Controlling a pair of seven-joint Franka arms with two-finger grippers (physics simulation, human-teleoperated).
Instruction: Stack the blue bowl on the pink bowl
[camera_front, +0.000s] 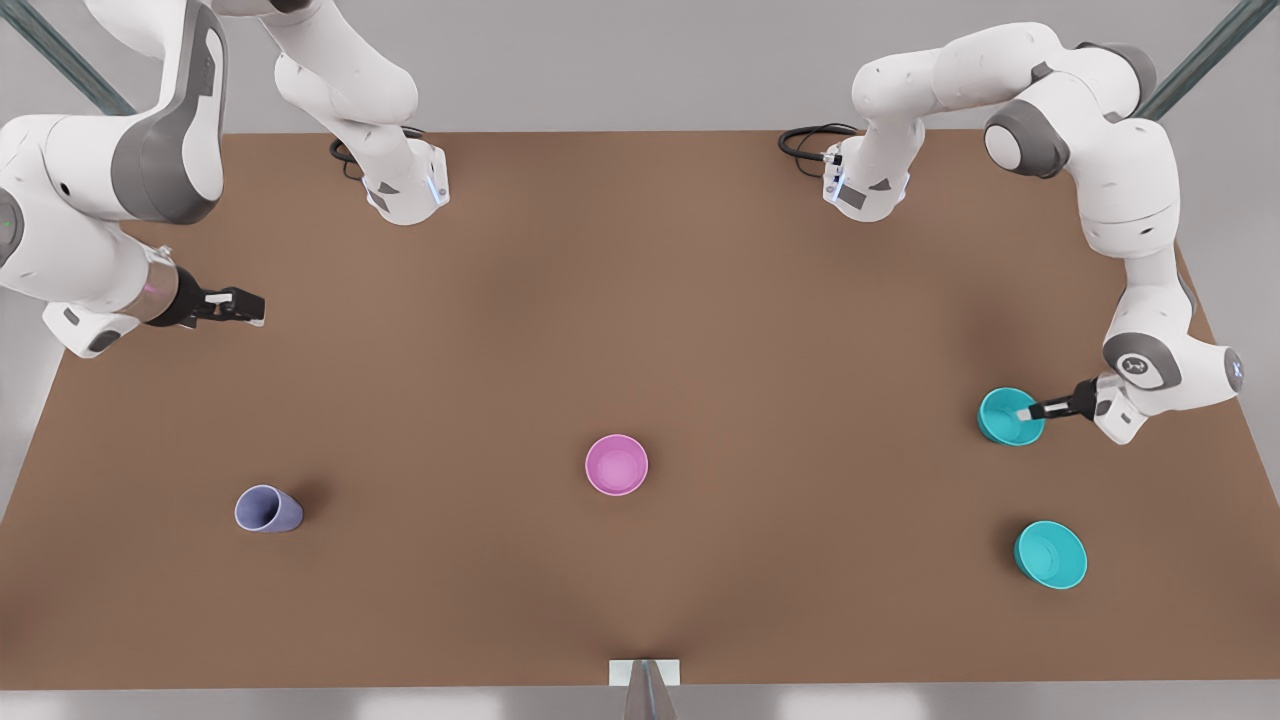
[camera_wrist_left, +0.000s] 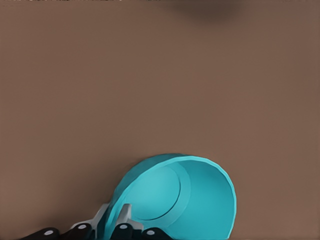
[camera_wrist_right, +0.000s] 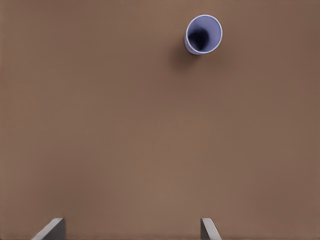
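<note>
Here the blue bowl (camera_front: 1005, 415) is pinched at its rim by the left gripper (camera_front: 1028, 411) — ready for carrying to the pink bowl (camera_front: 616, 465) — while the right gripper (camera_front: 243, 304) is kept spread, waiting well apart.

left hand (camera_front: 1024, 412): fingers pinched shut, arm reaching low | right hand (camera_front: 244, 305): fingers spread, waiting aloft

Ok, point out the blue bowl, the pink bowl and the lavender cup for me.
blue bowl (camera_front: 1005, 413): front view, inner wall, beside the left end effector.
pink bowl (camera_front: 616, 465): front view, inside bottom.
lavender cup (camera_wrist_right: 203, 33): right wrist view, its dark opening.
</note>
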